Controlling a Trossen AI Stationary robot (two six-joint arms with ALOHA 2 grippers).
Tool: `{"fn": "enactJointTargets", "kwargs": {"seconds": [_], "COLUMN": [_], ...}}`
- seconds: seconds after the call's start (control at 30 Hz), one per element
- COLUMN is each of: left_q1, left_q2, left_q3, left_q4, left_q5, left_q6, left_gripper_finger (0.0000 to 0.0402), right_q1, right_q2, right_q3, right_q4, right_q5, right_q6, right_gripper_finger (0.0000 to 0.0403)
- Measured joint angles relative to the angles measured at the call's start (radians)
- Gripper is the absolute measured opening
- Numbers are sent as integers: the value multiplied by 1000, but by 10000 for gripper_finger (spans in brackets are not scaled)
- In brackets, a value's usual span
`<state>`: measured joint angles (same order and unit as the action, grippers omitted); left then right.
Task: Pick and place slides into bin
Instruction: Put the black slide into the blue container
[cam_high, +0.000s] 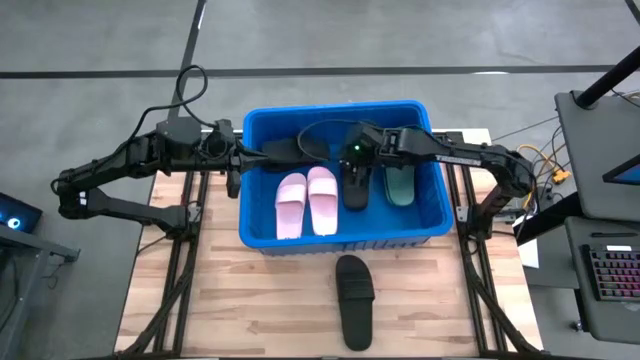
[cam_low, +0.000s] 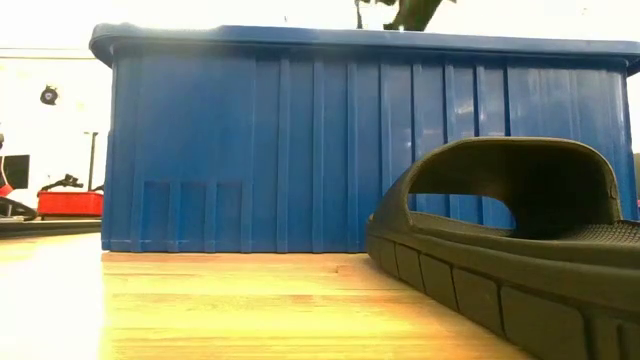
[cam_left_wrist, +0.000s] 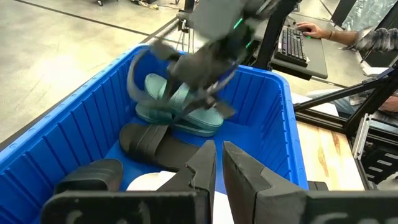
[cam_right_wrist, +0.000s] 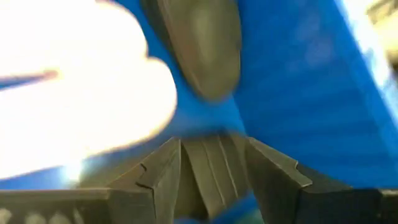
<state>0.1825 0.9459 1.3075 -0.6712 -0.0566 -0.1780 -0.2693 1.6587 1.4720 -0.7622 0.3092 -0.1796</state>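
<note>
The blue bin (cam_high: 258, 236) stands at the middle of the table. On its floor lie a pale pink pair of slides (cam_high: 307, 200), a black slide (cam_high: 355, 190), green slides (cam_left_wrist: 180, 115) and another black slide (cam_high: 285, 150) at the far left. One black slide (cam_high: 354, 300) lies sole down on the table in front of the bin, close up in the low view (cam_low: 520, 240). My right gripper (cam_high: 350, 152) hangs open above the bin, over the far end of the black slide; in its wrist view (cam_right_wrist: 214, 165) nothing is gripped. My left gripper (cam_left_wrist: 217, 163) is shut at the bin's left wall.
Bare wood lies left and right of the lone black slide in front of the bin. The bin's walls (cam_low: 300, 140) rise high above the table top. At the right a desk holds a keyboard (cam_high: 612, 272); a person's hand (cam_left_wrist: 306, 28) rests on that keyboard beyond the table.
</note>
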Motion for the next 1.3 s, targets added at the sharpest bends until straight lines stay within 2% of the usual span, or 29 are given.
{"fn": "enactJointTargets", "kwargs": {"seconds": [0.17,0.4,0.5,0.67,0.83,1.07,1.3], "left_q1": [1,0,0,0,0,0,0], "left_q2": [-1,-28,-35,-40,-32,-13,-1], "left_q3": [0,0,0,0,0,0,0], "left_q4": [0,-3,-2,0,-1,0,1], "left_q5": [0,0,0,0,0,0,0], "left_q6": [0,1,1,11,11,11,11], "left_gripper_finger": [13,13,13,13,13,13,13], "right_q1": [113,330,431,572,687,811,866], "right_q2": [-40,-92,-97,-97,-97,-70,-21], "right_q3": [160,327,380,420,401,290,185], "right_q4": [-10,-65,-108,-169,-202,-210,-199], "right_q5": [-30,-49,-90,-91,-35,-21,-21], "right_q6": [22,23,50,63,223,443,604], "right_gripper_finger": [150,133,133,148,178,227,238]}}
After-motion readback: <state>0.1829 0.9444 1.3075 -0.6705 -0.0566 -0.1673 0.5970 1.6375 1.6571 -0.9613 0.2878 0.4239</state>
